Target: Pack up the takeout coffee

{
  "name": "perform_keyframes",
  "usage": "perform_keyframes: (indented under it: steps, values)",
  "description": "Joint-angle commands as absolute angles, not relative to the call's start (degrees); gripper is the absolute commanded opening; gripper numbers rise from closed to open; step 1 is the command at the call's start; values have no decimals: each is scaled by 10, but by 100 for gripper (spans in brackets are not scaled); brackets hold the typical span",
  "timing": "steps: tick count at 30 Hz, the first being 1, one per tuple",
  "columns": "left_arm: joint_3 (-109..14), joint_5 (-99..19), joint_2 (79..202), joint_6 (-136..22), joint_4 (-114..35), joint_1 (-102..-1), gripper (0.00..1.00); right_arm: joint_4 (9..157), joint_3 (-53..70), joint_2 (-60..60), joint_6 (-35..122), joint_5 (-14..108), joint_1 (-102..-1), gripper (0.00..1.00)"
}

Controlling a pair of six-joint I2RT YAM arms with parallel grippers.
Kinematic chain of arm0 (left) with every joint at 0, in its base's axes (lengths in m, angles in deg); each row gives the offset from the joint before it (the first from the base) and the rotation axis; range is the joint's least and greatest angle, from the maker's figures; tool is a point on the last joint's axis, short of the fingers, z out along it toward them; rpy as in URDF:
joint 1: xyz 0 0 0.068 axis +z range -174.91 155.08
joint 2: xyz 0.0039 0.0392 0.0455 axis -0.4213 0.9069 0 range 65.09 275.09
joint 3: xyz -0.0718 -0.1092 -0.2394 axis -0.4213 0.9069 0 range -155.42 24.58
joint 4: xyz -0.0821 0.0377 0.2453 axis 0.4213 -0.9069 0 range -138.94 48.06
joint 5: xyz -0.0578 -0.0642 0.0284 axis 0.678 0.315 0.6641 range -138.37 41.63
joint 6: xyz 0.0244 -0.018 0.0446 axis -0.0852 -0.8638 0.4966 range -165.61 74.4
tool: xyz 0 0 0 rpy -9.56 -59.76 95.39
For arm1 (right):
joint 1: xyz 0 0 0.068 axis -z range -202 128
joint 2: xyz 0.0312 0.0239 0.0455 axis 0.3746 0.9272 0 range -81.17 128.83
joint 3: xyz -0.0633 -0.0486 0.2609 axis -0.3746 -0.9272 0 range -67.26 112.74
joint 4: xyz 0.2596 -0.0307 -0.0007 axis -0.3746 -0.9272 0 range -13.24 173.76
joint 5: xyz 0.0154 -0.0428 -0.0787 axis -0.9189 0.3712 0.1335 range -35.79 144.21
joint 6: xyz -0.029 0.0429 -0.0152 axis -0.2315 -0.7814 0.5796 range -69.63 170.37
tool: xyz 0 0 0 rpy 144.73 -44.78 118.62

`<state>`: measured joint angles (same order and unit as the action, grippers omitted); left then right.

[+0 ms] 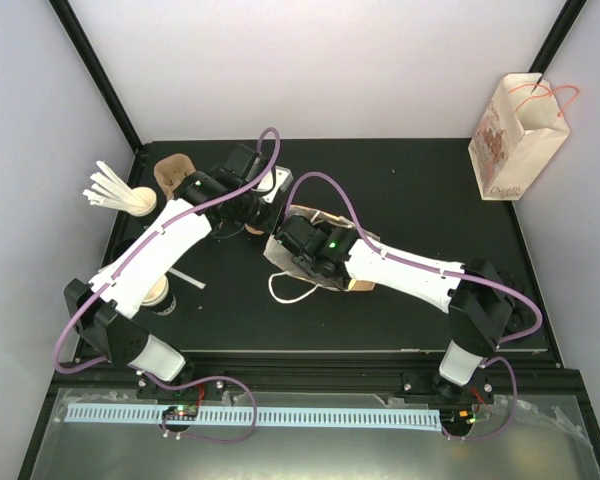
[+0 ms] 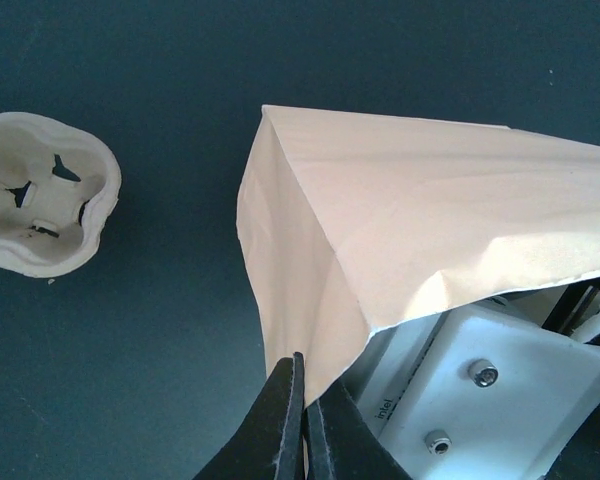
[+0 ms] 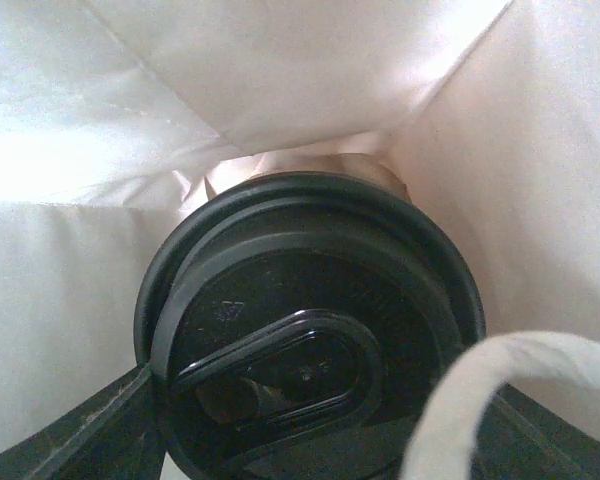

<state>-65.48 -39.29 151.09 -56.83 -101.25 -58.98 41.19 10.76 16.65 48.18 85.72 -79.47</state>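
Observation:
The takeout coffee (image 3: 310,330), a cup with a black round lid on, fills the right wrist view, deep inside a brown paper bag (image 3: 280,70). My right gripper (image 3: 320,425) is shut on the cup, with a dark finger on either side of it. In the top view the bag (image 1: 277,250) stands upright mid-table, with my right gripper (image 1: 298,245) reaching into its mouth. My left gripper (image 2: 302,400) is shut on the bag's paper edge (image 2: 310,300) and holds it up; in the top view it (image 1: 258,215) is just behind the bag.
A pulp cup carrier (image 1: 173,172) (image 2: 40,190) sits at the back left beside white stirrers (image 1: 108,188). Another lidded cup (image 1: 160,297) stands under the left arm. A printed paper bag (image 1: 515,140) stands at the back right. The bag's white handle (image 1: 290,290) trails forward.

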Motion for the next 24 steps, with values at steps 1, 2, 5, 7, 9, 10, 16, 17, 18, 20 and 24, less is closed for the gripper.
perform_keyframes:
  steps: [1, 2, 5, 7, 9, 10, 16, 17, 18, 20, 24]
  values:
    - [-659, -343, 1504, -571, -1033, -597, 2, 365, 111, 203, 464, 882, -779, 42]
    - [-661, -342, 1505, -571, -1034, -597, 1, 358, 117, 205, 461, 883, -780, 42]
    - [-669, -341, 1508, -572, -1039, -597, 2, 344, 130, 198, 459, 877, -780, 42]
    - [-675, -343, 1513, -573, -1046, -596, 2, 337, 133, 192, 457, 868, -780, 42]
    - [-684, -347, 1518, -574, -1054, -595, 2, 331, 129, 189, 454, 862, -780, 43]
    - [-689, -347, 1520, -575, -1057, -594, 2, 331, 124, 190, 456, 857, -780, 43]
    - [-750, -342, 1554, -582, -1097, -588, 2, 341, 115, 204, 477, 838, -775, 43]
    - [-772, -338, 1568, -588, -1120, -586, 2, 338, 118, 209, 476, 827, -772, 43]
    - [-798, -329, 1588, -594, -1142, -584, 2, 338, 121, 213, 477, 822, -771, 43]
    - [-839, -304, 1613, -604, -1180, -578, 2, 342, 124, 221, 482, 808, -770, 44]
    - [-877, -207, 1651, -630, -1233, -556, 2, 357, 125, 231, 498, 778, -770, 45]
